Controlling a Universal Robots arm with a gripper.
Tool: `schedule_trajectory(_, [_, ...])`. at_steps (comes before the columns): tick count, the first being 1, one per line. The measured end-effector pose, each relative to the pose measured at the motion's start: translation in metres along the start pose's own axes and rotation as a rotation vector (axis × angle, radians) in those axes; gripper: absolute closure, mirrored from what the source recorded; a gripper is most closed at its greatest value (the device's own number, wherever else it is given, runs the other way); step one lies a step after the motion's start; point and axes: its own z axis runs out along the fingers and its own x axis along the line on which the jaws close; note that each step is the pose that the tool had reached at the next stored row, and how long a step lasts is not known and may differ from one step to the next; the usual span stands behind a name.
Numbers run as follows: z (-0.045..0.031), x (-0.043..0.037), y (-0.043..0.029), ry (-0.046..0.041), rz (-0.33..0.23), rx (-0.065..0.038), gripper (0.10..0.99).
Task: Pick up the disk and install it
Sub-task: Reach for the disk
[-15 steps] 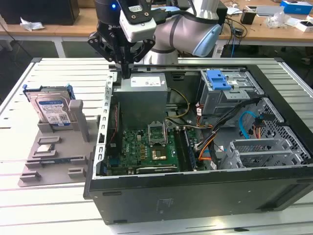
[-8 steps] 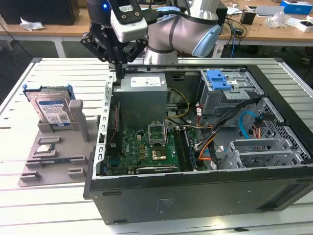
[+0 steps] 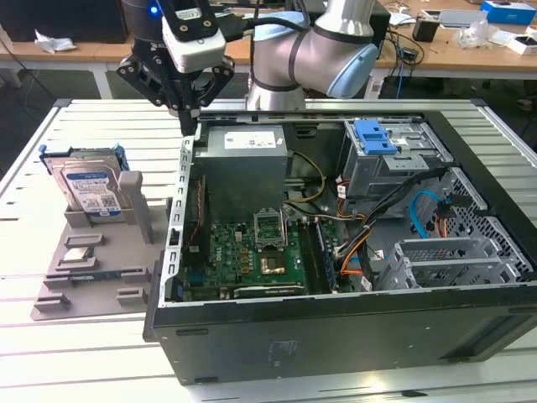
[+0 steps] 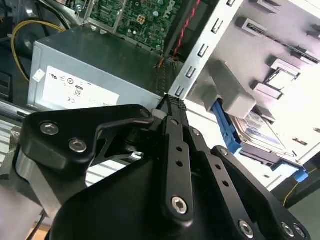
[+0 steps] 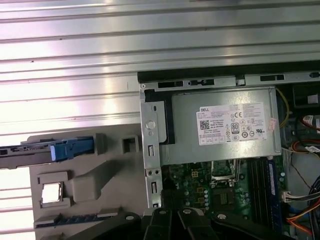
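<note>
hovering over the case wall (image 3: 179, 201) in the exterior view, the tool (image 3: 191, 122) is pressed together and empty, well apart from the disk (image 3: 88, 186) propped in its grey holder (image 3: 109, 243). in the second wrist view, its tips sit near that metal edge; i reckon a low sweep could snag. in the first wrist view, the disk is edge-on; a skewed pinch might slip.

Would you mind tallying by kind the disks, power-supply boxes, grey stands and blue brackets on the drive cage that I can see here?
Disk: 1
Power-supply box: 1
Grey stand: 1
Blue bracket: 1
Total: 4
</note>
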Motion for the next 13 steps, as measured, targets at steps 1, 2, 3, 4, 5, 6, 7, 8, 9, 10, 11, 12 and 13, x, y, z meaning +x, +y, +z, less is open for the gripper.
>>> schedule_trajectory(1, [-0.0001,0.004,-0.0003,0.0,0.0,0.0,0.98])
schedule_trajectory(2, [-0.0002,0.008,-0.0006,0.0,0.0,0.0,0.98])
schedule_trajectory(3, [-0.0003,0.0125,-0.0009,-0.0001,0.0,0.0,0.98])
schedule_trajectory(4, [-0.0003,0.0146,-0.0011,-0.0001,0.0,0.0,0.98])
schedule_trajectory(5, [-0.0004,0.016,-0.0012,-0.0001,0.0,0.0,0.98])
schedule_trajectory(6, [-0.0005,0.0188,-0.0014,0.0,0.0,0.0,0.98])
schedule_trajectory(7, [-0.0005,0.0215,-0.0016,0.0,0.0,0.0,0.98])
schedule_trajectory(8, [-0.0006,0.023,-0.0017,0.0,0.0,0.0,0.98])
schedule_trajectory(9, [-0.0006,0.025,-0.0019,0.0,0.0,0.0,0.98])
schedule_trajectory(10, [-0.0007,0.0277,-0.0021,0.0,0.0,0.0,0.98])
schedule_trajectory(11, [-0.0008,0.0301,-0.0022,0.0,0.0,0.0,0.98])
schedule_trajectory(12, [-0.0008,0.0325,-0.0024,0.0,0.0,0.0,0.98])
schedule_trajectory(13, [-0.0009,0.0353,-0.0026,0.0,0.0,0.0,0.98])
